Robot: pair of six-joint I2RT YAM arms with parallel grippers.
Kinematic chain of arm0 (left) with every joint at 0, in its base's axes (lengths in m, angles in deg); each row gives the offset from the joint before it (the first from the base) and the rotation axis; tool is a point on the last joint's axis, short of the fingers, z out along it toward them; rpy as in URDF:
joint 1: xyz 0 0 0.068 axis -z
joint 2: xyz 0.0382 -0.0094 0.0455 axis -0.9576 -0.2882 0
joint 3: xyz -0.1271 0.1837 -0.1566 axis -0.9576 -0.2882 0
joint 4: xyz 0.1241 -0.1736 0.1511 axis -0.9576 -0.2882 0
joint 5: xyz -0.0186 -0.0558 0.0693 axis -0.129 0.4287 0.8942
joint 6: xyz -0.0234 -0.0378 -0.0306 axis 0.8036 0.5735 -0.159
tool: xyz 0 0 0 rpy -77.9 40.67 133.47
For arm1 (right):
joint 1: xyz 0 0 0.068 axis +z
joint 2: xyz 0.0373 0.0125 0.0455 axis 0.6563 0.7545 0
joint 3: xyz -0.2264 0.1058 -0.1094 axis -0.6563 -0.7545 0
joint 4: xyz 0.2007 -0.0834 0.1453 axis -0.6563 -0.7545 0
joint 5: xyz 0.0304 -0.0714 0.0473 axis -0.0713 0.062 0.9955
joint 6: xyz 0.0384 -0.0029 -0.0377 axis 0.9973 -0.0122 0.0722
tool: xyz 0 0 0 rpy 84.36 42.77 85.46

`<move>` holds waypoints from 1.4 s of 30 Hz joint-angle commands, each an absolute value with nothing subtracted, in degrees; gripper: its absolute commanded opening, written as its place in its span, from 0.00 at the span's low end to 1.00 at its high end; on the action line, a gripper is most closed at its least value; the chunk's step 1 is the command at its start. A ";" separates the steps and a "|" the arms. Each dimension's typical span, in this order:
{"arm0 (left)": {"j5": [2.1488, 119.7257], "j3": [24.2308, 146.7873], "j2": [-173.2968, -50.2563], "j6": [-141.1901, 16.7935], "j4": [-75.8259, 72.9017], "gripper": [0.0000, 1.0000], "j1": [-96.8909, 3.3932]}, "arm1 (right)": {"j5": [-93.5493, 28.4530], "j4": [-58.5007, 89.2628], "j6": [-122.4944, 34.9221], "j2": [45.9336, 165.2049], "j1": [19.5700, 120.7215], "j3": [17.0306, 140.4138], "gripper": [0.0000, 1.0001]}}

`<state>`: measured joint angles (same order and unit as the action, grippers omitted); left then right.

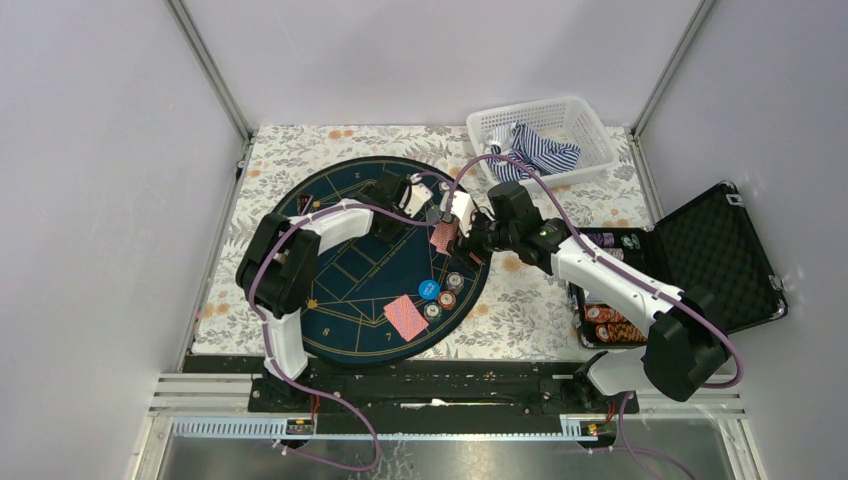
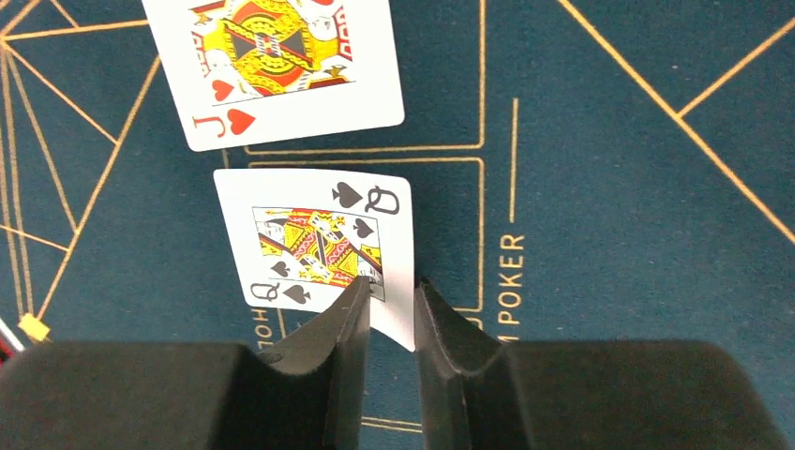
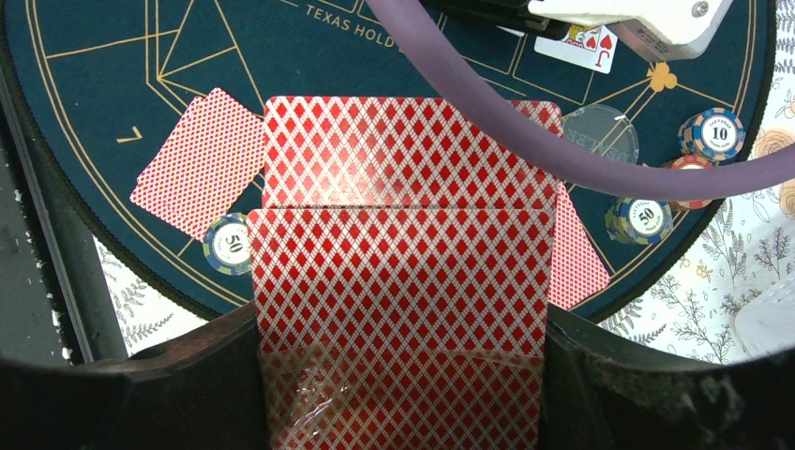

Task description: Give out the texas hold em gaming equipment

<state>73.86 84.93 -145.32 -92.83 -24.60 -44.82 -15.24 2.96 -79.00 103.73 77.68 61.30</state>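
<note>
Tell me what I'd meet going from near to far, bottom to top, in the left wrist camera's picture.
The left gripper, straddling a card's corner → that card, the queen of spades, face up → the jack of hearts, face up and cut off by the far edge.

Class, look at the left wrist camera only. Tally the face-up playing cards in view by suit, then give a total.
Hearts: 1, the jack of hearts
Spades: 1, the queen of spades, straddled at one corner by the left gripper
Total: 2
</note>
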 commanded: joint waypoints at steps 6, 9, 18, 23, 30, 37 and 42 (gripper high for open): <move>61.80 87.02 -140.42 -87.78 -28.82 0.45 -47.04 | -14.01 4.60 -79.22 101.74 78.21 62.24 0.00; 55.49 88.34 -137.26 -84.83 -30.81 0.51 -50.23 | -13.99 4.63 -79.17 101.70 78.20 62.40 0.00; 23.38 86.60 -123.06 -74.85 -31.79 0.59 -61.73 | -13.52 4.70 -78.86 102.30 78.20 61.97 0.00; 12.26 84.88 -119.92 -67.39 -29.19 0.64 -60.54 | -12.94 5.00 -78.59 102.73 78.99 61.89 0.00; 10.71 85.66 -121.72 -66.09 -29.05 0.67 -53.69 | -13.18 4.51 -78.55 102.88 80.14 62.06 0.00; 9.98 85.84 -125.16 -65.90 -29.58 0.67 -49.15 | -13.12 4.34 -78.37 103.13 80.56 62.06 0.00; 11.02 86.84 -127.48 -65.37 -30.27 0.57 -48.64 | -13.16 4.47 -78.34 103.14 80.75 62.15 0.00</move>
